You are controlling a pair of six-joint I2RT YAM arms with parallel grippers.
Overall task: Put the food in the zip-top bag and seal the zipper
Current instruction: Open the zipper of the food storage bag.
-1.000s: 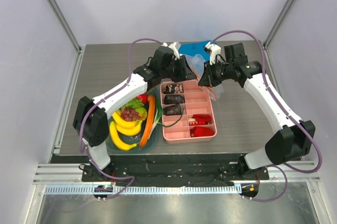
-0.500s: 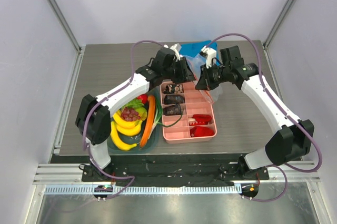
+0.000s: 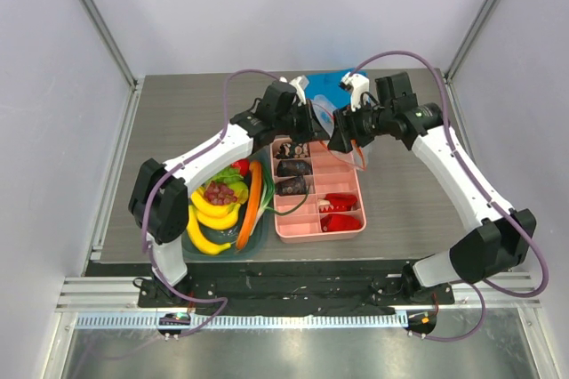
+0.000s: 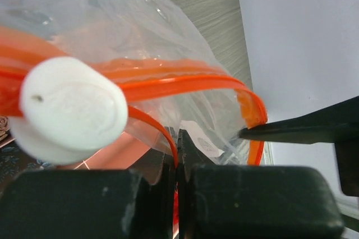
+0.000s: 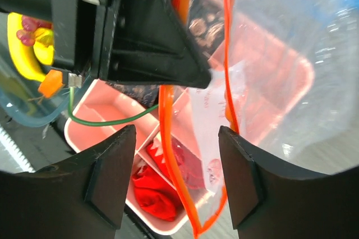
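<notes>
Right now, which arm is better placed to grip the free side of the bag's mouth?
Right. The right gripper is open, with the zipper running between its fingers. The left gripper is shut on the zipper of the zip-top bag, so it is busy.

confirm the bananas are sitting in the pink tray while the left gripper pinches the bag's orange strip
One thing is off. The bananas are not in the pink tray. They lie in the bluish bin just to its left, as the top view shows. The rest stands: the left wrist view shows the left gripper pinching the bag's orange strip.
</notes>
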